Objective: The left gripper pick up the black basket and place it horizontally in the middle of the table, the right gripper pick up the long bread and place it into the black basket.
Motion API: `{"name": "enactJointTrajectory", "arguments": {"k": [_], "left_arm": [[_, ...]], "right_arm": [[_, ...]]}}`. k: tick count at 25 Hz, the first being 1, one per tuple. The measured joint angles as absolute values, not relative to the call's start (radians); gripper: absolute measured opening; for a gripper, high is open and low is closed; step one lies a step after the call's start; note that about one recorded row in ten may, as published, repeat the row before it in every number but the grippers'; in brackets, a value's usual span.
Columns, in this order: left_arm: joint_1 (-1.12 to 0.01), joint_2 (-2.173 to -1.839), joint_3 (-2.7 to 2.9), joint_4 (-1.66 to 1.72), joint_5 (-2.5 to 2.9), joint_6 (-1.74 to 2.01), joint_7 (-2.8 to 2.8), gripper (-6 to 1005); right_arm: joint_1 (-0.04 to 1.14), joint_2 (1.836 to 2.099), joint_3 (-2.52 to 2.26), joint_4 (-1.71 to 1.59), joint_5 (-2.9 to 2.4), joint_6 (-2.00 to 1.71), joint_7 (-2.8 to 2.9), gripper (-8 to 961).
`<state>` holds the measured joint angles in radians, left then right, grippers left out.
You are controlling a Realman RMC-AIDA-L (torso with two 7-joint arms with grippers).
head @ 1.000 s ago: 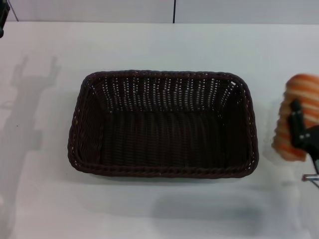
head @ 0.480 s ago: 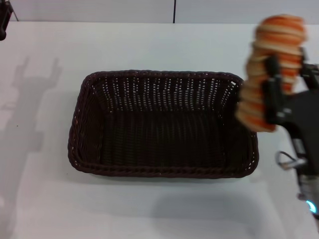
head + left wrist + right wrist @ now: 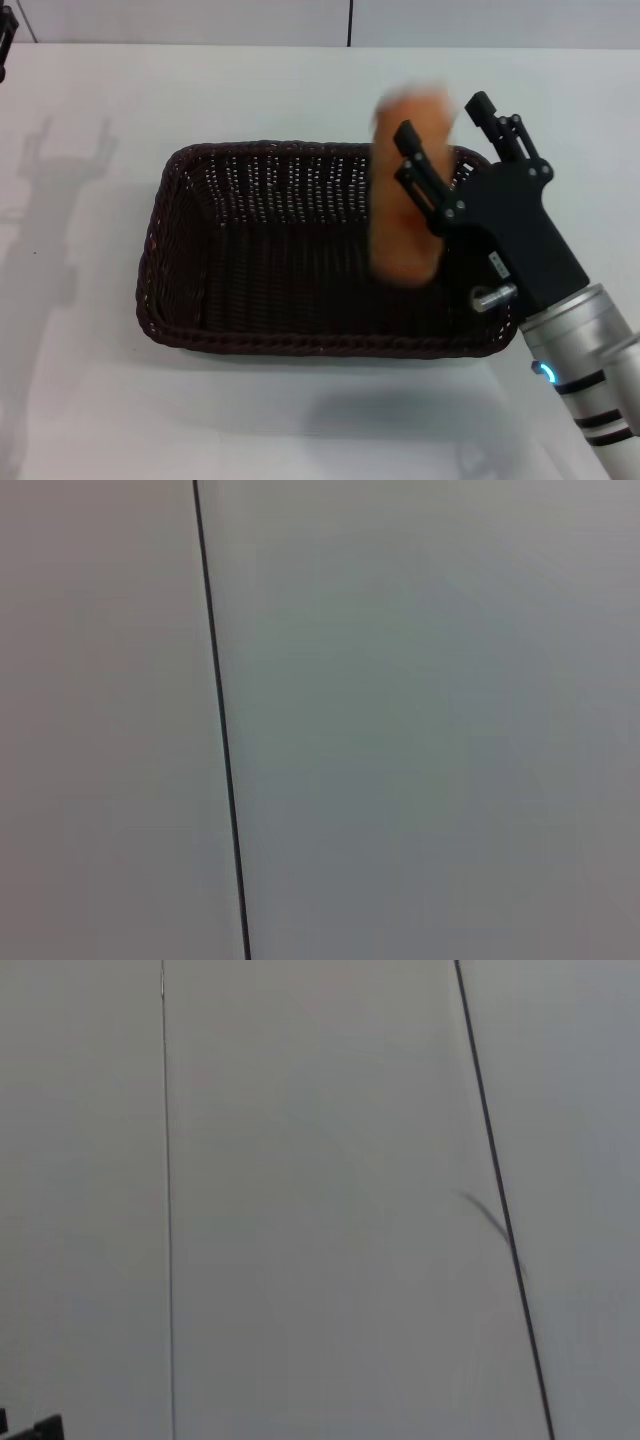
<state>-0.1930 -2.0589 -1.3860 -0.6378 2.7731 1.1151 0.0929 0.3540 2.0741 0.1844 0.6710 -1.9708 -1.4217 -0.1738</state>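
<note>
With the basket (image 3: 325,250) lying lengthwise mid-surface (image 3: 300,90), the right claw (image 3: 440,150) is letting go of the bread (image 3: 405,190) above the basket's right half; the left claw (image 3: 5,40) is sitting far left, state unclear.

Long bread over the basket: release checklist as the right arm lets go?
1. Black basket lying horizontally mid-table: ok.
2. Basket interior free of other objects: ok.
3. Long bread partly inside the basket's outline in the head view, toward its right side: ok.
4. Right end effector gripping the bread: no, it is letting go; the bread is blurred and the fingers look spread.
5. Bread's height above the basket floor: cannot tell.
6. Left end effector parked at the table's far left corner, away from the basket: ok.
</note>
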Motion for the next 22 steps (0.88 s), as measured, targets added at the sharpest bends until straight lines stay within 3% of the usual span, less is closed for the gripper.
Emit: {"name": "enactJointTrajectory", "arguments": {"k": [3, 9, 15, 22], "left_arm": [[-0.189, -2.059, -1.389, -0.636, 2.773, 1.115, 0.086, 788], [-0.189, -2.059, -1.39, -0.626, 2.774, 1.115, 0.085, 788], [-0.182, -2.061, -1.418, -0.602, 2.767, 1.117, 0.082, 788], [-0.179, -2.063, -1.455, -0.548, 2.765, 1.128, 0.079, 788]], "right_arm": [[0.364, 2.074, 0.186, 0.677, -1.971, -1.4, -0.173, 702], [0.353, 2.075, 0.207, 0.68, -1.968, -1.416, -0.175, 840], [0.177, 2.075, 0.443, 0.676, -1.963, -1.497, -0.181, 840], [0.058, 2.083, 0.588, 0.639, -1.948, -1.551, -0.175, 840]]}}
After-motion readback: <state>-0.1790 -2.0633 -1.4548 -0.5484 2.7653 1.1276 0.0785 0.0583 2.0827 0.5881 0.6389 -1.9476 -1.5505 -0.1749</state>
